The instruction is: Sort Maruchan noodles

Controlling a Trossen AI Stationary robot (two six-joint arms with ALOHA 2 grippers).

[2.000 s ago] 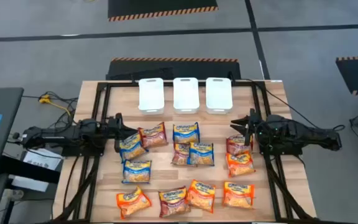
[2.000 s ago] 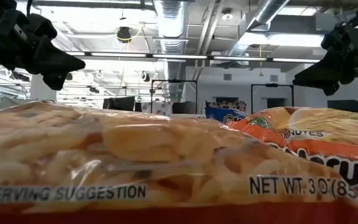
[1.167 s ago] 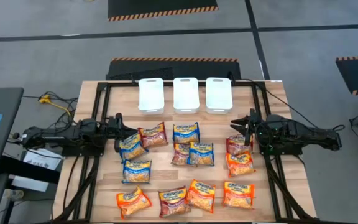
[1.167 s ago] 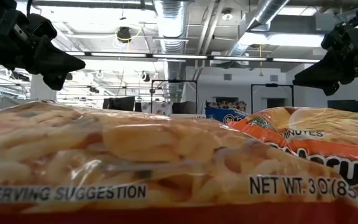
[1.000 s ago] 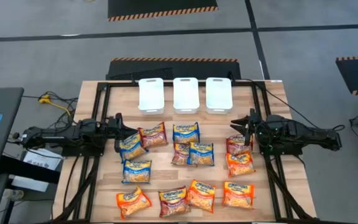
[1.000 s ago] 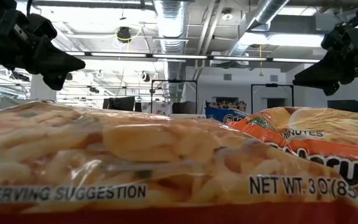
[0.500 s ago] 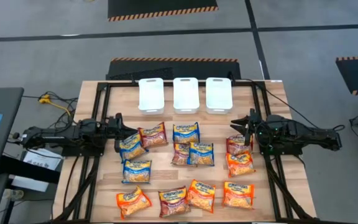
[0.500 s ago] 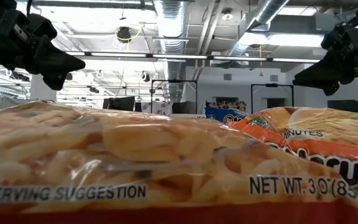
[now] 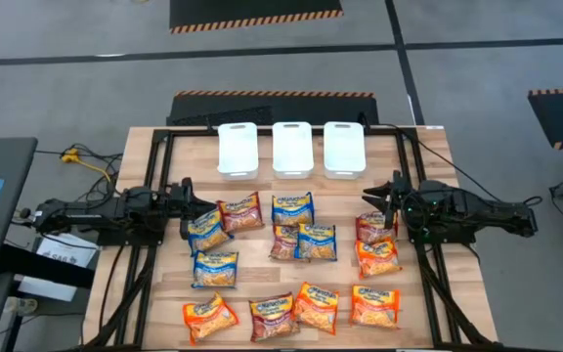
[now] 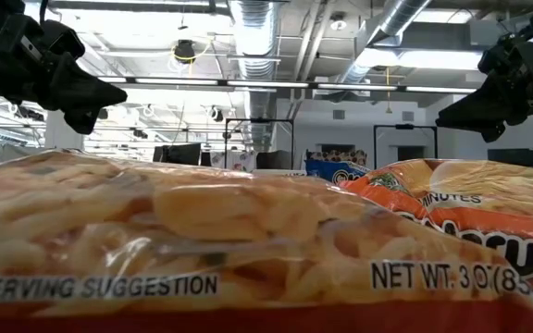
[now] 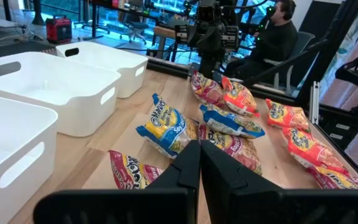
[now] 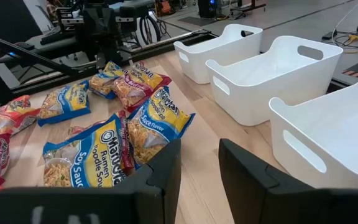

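Observation:
Several Maruchan noodles packets in blue point(image 9: 292, 208), dark red point(image 9: 242, 210) and orange point(image 9: 374, 305) lie flat and scattered on the wooden table point(image 9: 262, 256). My left gripper point(image 9: 192, 203) waits at the table's left side, held above the table, fingers shut together point(image 11: 199, 155) with nothing between them. My right gripper point(image 9: 371, 200) waits at the right side, also above the table, open point(image 12: 199, 162) and empty. The nearest packets are a blue one point(image 9: 208, 230) by the left gripper and a dark red one point(image 9: 372, 227) by the right.
Three white bins point(image 9: 238, 149) point(image 9: 292, 147) point(image 9: 343, 149) stand in a row at the table's far edge. A dark metal frame point(image 9: 154, 166) runs around the table. Packets fill the low view up close point(image 10: 202, 231). A person sits beyond the table point(image 11: 284, 37).

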